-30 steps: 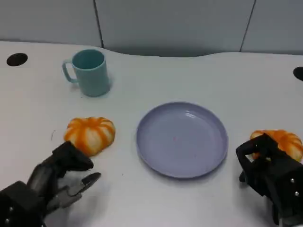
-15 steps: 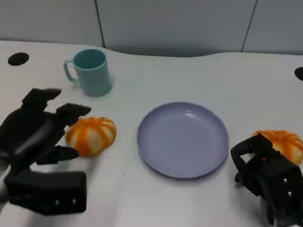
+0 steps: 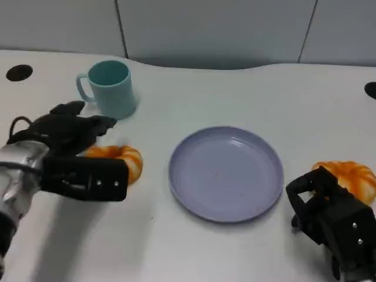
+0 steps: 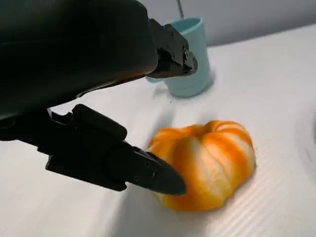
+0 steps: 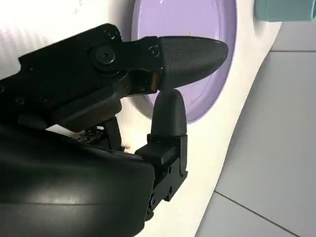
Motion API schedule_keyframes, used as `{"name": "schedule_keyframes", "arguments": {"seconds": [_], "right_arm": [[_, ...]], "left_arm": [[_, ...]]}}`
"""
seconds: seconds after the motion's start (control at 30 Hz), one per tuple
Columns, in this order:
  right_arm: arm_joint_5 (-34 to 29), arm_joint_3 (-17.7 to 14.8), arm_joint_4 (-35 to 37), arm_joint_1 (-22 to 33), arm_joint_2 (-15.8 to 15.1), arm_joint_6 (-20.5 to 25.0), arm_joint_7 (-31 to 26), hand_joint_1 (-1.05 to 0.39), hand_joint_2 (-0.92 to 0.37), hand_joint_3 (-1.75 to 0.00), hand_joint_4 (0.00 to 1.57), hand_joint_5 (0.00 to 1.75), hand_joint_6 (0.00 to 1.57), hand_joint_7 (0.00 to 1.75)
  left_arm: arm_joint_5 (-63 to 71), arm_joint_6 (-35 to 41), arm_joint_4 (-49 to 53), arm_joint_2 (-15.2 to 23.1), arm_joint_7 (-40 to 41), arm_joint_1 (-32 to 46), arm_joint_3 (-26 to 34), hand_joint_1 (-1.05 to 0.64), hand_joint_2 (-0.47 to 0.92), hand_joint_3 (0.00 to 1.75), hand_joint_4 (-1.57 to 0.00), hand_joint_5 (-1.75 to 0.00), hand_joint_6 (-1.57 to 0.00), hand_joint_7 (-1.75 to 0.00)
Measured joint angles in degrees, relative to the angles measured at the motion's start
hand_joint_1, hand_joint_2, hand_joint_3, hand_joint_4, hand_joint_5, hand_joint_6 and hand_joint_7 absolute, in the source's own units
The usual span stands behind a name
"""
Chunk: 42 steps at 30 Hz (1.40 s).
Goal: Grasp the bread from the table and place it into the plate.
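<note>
So, hovering right over the bread [image 3: 120, 161] with the left hand [image 3: 70, 155], fingers spread and gripping nothing yet, thumb low on one side and the rest arching over the top, probably lining up to close around it. Sitting on the table [image 3: 235, 94] at about 9 o'clock from the plate [image 3: 226, 173], near it but apart, with the teal cup [image 3: 108, 88] further back at roughly 11 o'clock. Resting at about 4 o'clock from the plate with the right hand [image 3: 332, 220], fingers curled in and holding nothing, likely just parking out of the way.

Covering most of the bread from the head view, though showing most of it from the left wrist [image 4: 207, 163]. Also blocking part of a second orange bun [image 3: 352, 176] beside the right hand. Hard telling whether any fingertip is touching the bread already.
</note>
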Motion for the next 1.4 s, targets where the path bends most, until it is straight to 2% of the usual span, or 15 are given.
{"name": "schedule_keyframes", "arguments": {"seconds": [0.13, 0.23, 0.5, 0.63, 0.67, 0.7, 0.73, 0.77, 0.8, 0.83, 0.87, 0.93, 0.97, 1.03, 1.4], "right_arm": [[0.2, -0.1, 0.6, 0.0, -0.1, -1.4, 0.1, -0.25, -0.92, -0.45, 0.63, 1.75, 0.41, 1.58], [0.2, -0.1, 0.8, 0.0, -0.2, -1.6, 0.2, -0.25, -0.92, -0.45, 0.63, 1.75, 0.41, 1.58], [0.2, 0.0, 0.5, 0.7, -0.2, -1.9, 0.1, -0.23, -0.92, -0.46, 0.62, 1.75, 0.4, 1.58], [0.2, 0.1, 0.0, 1.3, -0.2, -2.1, 0.1, -0.23, -0.92, -0.47, 0.62, 1.75, 0.4, 1.58], [0.2, 0.1, -0.2, 1.5, -0.2, -2.1, 0.0, -0.23, -0.92, -0.47, 0.62, 1.75, 0.4, 1.58], [0.1, 0.1, -0.3, 1.6, -0.2, -2.1, 0.0, -0.23, -0.92, -0.47, 0.62, 1.75, 0.4, 1.59], [0.1, 0.1, -0.5, 1.7, -0.1, -2.1, 0.0, -0.23, -0.92, -0.47, 0.62, 1.75, 0.39, 1.59], [0.1, 0.1, -0.7, 1.9, -0.1, -2.1, -0.1, -0.23, -0.92, -0.47, 0.62, 1.75, 0.39, 1.59], [0.1, 0.1, -1.0, 2.1, 0.0, -2.1, -0.1, -0.22, -0.92, -0.47, 0.62, 1.75, 0.4, 1.59], [0.1, 0.1, -1.4, 2.3, 0.1, -2.1, -0.1, -0.21, -0.92, -0.47, 0.62, 1.75, 0.4, 1.6], [0.1, 0.1, -1.8, 2.5, 0.2, -2.1, -0.1, -0.21, -0.92, -0.47, 0.62, 1.75, 0.4, 1.6], [0.1, 0.2, -2.2, 2.5, 0.2, -2.2, -0.2, -0.22, -0.92, -0.46, 0.62, 1.75, 0.39, 1.6], [0.1, 0.2, -2.4, 2.6, 0.2, -2.2, -0.2, -0.23, -0.92, -0.47, 0.61, 1.75, 0.39, 1.6], [0.1, 0.2, -2.8, 2.7, 0.2, -1.8, -0.2, -0.23, -0.92, -0.47, 0.59, 1.75, 0.38, 1.59], [0.2, 0.2, -3.1, 2.7, 0.2, -0.5, -0.2, -0.22, -0.92, -0.46, 0.63, 1.75, 0.39, 1.59]], "left_arm": [[0.0, 0.1, 9.6, -2.4, 0.8, -3.7, -4.0, -0.84, 0.74, 0.0, 0.0, 0.0, -0.09, -0.01], [0.0, 0.1, 15.6, -4.1, 1.1, -5.4, -6.2, -0.87, 0.73, 0.0, -0.02, -0.01, -0.1, -0.02], [-0.6, 1.2, 22.8, -7.5, 5.5, -7.6, -9.0, -0.56, 0.7, 0.0, -0.14, -0.07, -0.18, -0.03], [-2.0, 1.3, 24.5, -8.2, 9.8, -7.5, -9.2, -0.53, 0.71, 0.01, -0.19, -0.09, -0.2, -0.03], [-2.0, 1.3, 24.7, -8.3, 10.6, -7.5, -9.4, -0.5, 0.71, 0.01, -0.23, -0.12, -0.26, -0.06], [-2.2, 1.3, 24.9, -8.4, 11.2, -7.4, -9.6, -0.45, 0.72, 0.01, -0.3, -0.17, -0.37, -0.11], [-2.3, 1.4, 25.1, -8.5, 12.3, -7.4, -9.7, -0.39, 0.75, 0.01, -0.3, -0.5, -0.45, -0.31], [-2.3, 1.4, 25.2, -8.6, 14.2, -7.3, -10.0, -0.31, 0.84, 0.02, -0.27, -1.11, -0.41, -0.87], [-2.3, 1.5, 25.4, -8.8, 16.6, -7.0, -10.2, -0.25, 0.88, 0.02, -0.27, -1.42, -0.38, -1.2], [-2.5, 1.6, 25.4, -9.0, 19.6, -6.5, -10.2, -0.2, 0.9, 0.02, -0.33, -1.61, -0.36, -1.47], [-2.6, 1.5, 25.5, -9.1, 22.1, -6.1, -10.1, -0.18, 0.91, 0.02, -0.39, -1.68, -0.37, -1.56], [-2.7, 0.9, 25.7, -9.3, 25.2, -5.7, -10.1, -0.16, 0.92, 0.01, -0.55, -1.73, -0.45, -1.61], [-2.7, 0.6, 25.8, -9.3, 26.6, -5.4, -10.1, -0.17, 0.92, 0.05, -0.72, -1.74, -0.52, -1.69], [-3.0, -0.5, 25.9, -9.3, 29.4, -4.6, -9.9, -0.19, 0.92, 0.09, -0.83, -1.74, -0.58, -1.73], [-12.0, -6.6, 26.1, -9.2, 30.1, -1.9, -3.0, -0.17, 0.88, 0.23, -0.84, -1.75, -0.6, -1.75]]}}
